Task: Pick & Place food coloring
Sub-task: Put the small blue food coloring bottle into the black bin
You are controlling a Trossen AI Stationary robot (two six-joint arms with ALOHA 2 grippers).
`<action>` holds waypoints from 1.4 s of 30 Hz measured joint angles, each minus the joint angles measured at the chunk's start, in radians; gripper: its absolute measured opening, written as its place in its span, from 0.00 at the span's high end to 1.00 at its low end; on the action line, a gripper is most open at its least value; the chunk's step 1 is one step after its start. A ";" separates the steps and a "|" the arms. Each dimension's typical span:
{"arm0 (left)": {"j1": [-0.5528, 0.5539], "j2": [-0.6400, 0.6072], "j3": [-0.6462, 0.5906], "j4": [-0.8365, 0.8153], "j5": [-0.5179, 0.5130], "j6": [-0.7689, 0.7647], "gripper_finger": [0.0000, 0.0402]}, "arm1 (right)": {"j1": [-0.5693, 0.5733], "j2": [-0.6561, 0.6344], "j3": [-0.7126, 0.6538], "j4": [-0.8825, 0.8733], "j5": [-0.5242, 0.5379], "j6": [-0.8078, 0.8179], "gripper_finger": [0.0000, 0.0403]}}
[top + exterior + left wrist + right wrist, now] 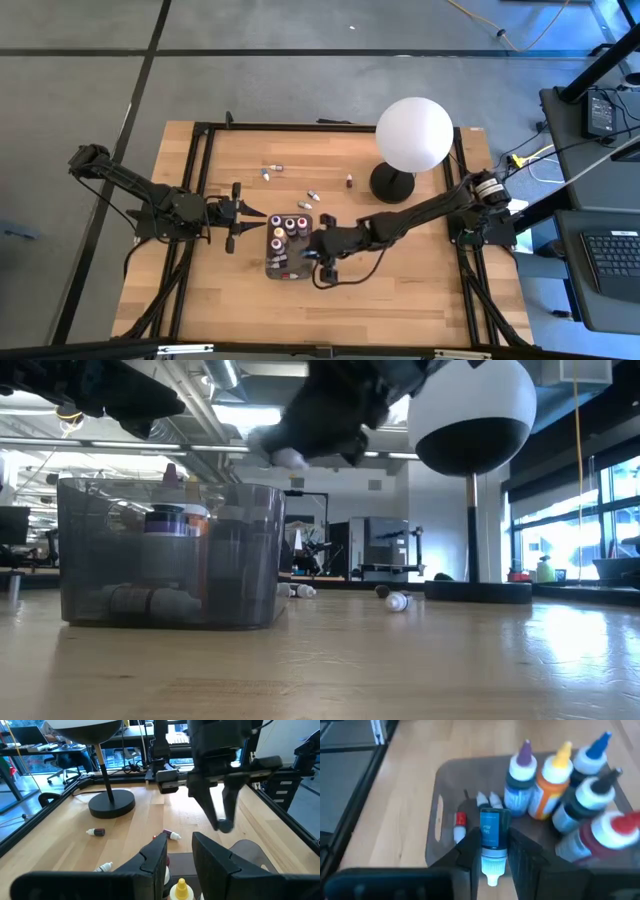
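The right gripper (492, 851) hangs over the tray (271, 268), jaws pinching a bottle (491, 834) by its body. Released askew, it could topple the upright bottles (555, 780). The left gripper (236, 215) waits beside the tray, jaws spread.

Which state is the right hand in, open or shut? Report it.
Shut on a small bottle: the right hand pinches it between both fingers above the tray.

Globe lamp (90, 724) top cut off in left wrist view; right arm (330, 410) blurred in low view — tray (170, 550) contents murky
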 joint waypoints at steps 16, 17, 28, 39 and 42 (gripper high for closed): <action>0.000 0.000 0.000 -0.002 0.001 0.000 0.78 | -0.002 0.133 -0.001 0.242 -0.122 -0.053 0.79; 0.000 0.000 0.000 -0.002 0.001 0.000 0.78 | -0.002 0.134 -0.001 0.237 -0.122 -0.053 0.79; 0.000 0.000 0.000 -0.002 0.001 0.000 0.78 | -0.002 0.187 -0.002 0.228 -0.111 -0.050 0.79; 0.000 0.000 0.000 -0.011 0.001 0.000 0.78 | -0.002 0.204 -0.001 0.259 -0.133 -0.055 0.78; 0.000 0.000 0.000 -0.016 0.001 0.000 0.78 | -0.002 0.204 -0.001 0.259 -0.133 -0.056 0.75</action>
